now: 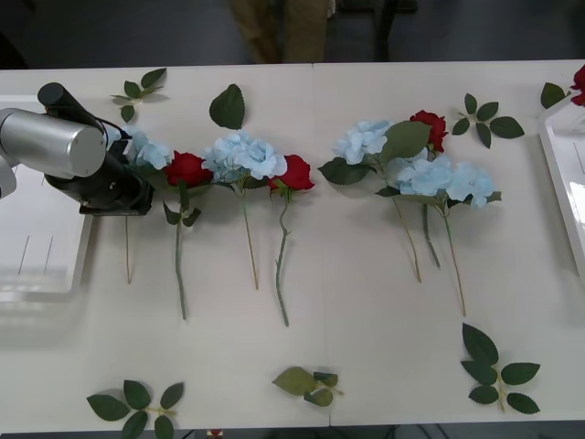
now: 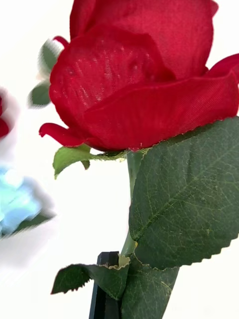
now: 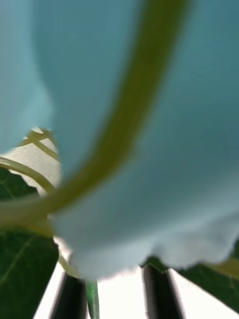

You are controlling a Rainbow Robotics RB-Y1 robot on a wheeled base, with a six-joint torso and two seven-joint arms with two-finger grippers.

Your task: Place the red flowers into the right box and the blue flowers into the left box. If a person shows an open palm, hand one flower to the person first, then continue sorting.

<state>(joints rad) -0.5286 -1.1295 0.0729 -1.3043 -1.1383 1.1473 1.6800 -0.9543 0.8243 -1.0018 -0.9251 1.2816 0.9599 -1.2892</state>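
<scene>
Red flowers (image 1: pixel 187 167) (image 1: pixel 294 172) (image 1: pixel 428 126) and several blue flowers (image 1: pixel 242 155) (image 1: pixel 425 174) lie in a row across the white table. My left arm (image 1: pixel 64 142) reaches down over the leftmost blue flower (image 1: pixel 146 151), beside the left box (image 1: pixel 37 274). Seen from the left wrist, that bloom (image 3: pixel 149 124) is very close. The left gripper (image 3: pixel 114 299) has its black fingers (image 3: pixel 69 299) apart, with a thin green stem (image 3: pixel 92 299) between them. My right gripper (image 2: pixel 122 284) holds a red flower (image 2: pixel 144 75) by its stem, over the right box (image 1: pixel 558 174).
Loose green leaf sprigs lie at the table's far side (image 1: pixel 137 90) (image 1: pixel 484 119) and along its near edge (image 1: pixel 137 402) (image 1: pixel 306 382) (image 1: pixel 498 370). A person's legs (image 1: pixel 279 27) stand behind the far edge.
</scene>
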